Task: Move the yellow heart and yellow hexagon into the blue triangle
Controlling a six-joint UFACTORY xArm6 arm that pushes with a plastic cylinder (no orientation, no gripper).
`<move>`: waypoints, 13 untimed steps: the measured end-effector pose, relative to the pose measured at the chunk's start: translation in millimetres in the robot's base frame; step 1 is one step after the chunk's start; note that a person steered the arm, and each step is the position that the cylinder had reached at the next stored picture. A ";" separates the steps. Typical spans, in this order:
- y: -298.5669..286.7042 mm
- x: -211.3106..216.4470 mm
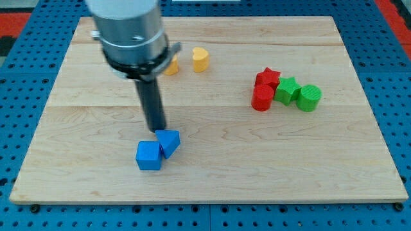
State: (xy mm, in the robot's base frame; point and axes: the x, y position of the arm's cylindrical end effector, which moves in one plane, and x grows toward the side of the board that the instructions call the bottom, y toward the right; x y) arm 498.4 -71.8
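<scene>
The blue triangle (169,142) lies on the wooden board, left of centre near the view's bottom, touching a blue cube (149,156) at its lower left. My tip (157,130) stands just above the triangle's upper left edge, touching or nearly touching it. The yellow heart (201,59) sits near the view's top, centre. A second yellow block, the hexagon (171,65), is just left of the heart and partly hidden behind the arm's grey body.
A red star (268,78) and a red cylinder (262,98) sit at the view's right, touching a green star (287,90) and a green cylinder (309,97). The wooden board (212,167) lies on a blue perforated base.
</scene>
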 end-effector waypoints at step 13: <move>-77.0 -207.2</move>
State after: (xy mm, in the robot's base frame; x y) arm 291.2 -148.8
